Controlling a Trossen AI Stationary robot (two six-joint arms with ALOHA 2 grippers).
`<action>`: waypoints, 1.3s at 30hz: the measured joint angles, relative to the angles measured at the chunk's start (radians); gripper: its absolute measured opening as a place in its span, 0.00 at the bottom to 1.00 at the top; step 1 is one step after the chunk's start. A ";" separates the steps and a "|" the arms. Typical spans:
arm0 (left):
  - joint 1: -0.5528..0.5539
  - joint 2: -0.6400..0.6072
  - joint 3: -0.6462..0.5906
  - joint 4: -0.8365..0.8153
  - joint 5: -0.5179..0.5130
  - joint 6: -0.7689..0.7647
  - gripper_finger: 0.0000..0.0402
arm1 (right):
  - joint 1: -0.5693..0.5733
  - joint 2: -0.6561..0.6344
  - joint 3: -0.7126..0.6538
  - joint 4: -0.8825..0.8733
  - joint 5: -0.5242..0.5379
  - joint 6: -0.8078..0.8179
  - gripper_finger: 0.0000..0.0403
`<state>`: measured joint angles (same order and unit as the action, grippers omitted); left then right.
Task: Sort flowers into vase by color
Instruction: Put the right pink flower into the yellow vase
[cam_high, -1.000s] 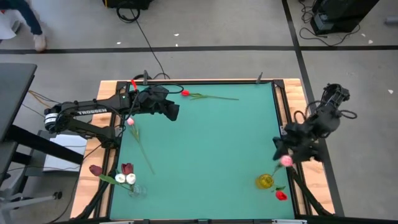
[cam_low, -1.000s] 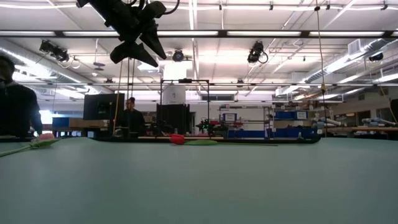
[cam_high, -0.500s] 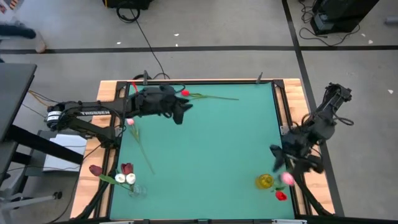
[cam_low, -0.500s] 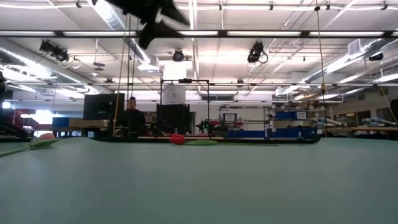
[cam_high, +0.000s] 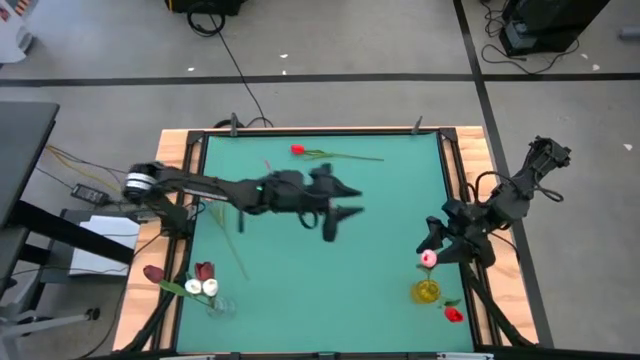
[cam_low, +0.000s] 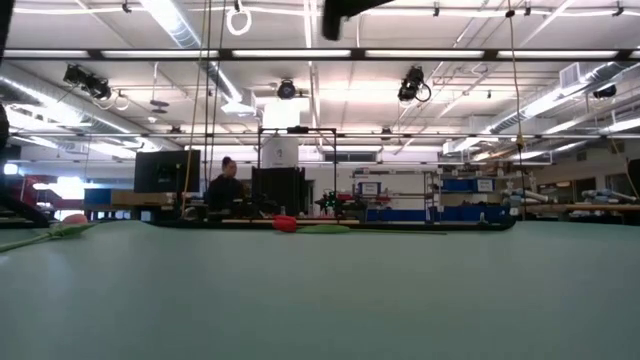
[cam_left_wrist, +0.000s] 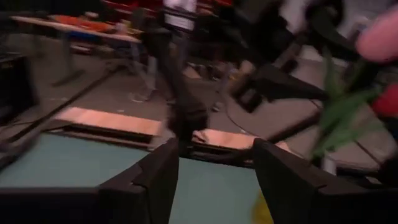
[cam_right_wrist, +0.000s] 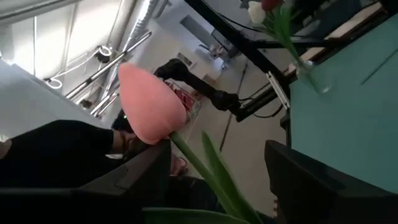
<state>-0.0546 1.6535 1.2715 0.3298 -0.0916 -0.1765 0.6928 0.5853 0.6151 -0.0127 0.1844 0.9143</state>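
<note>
High view: left gripper (cam_high: 345, 212) spread open and empty mid-surface, arm stretched out high. Red tulip on a long green stem (cam_high: 298, 150) just behind it, stem lying crosswise along the far edge, way closer to this arm. Right gripper (cam_high: 432, 245) over the yellow glass vase (cam_high: 426, 291).

Right wrist view: pink tulip (cam_right_wrist: 149, 115) sitting between wide jaws, can't tell if actually pinched.

A square table with a teal-green mat top (cam_high: 330, 260) and a light wooden rim carries everything. A red-headed tulip (cam_high: 298, 150) lies flat near the far edge. A long thin green stem (cam_high: 232, 240) lies on the mat toward the left side. A clear glass vase (cam_high: 218, 305) stands at the near left corner, a yellowish vase (cam_high: 426, 292), perhaps glass, near the right corner.
</note>
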 joint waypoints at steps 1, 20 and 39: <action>-0.007 0.038 0.043 -0.008 0.028 0.011 0.53 | 0.000 -0.001 0.000 0.000 -0.001 0.005 0.66; -0.091 0.291 0.453 -0.025 0.154 0.064 0.56 | 0.000 -0.008 0.000 -0.117 0.185 0.084 0.64; -0.088 0.343 0.451 0.026 0.134 -0.126 0.69 | -0.004 0.033 0.000 -0.123 0.280 0.051 0.61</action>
<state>-0.1424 1.9961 1.7222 0.3556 0.0425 -0.3023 0.6891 0.6182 0.6151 -0.1357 0.4646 0.9657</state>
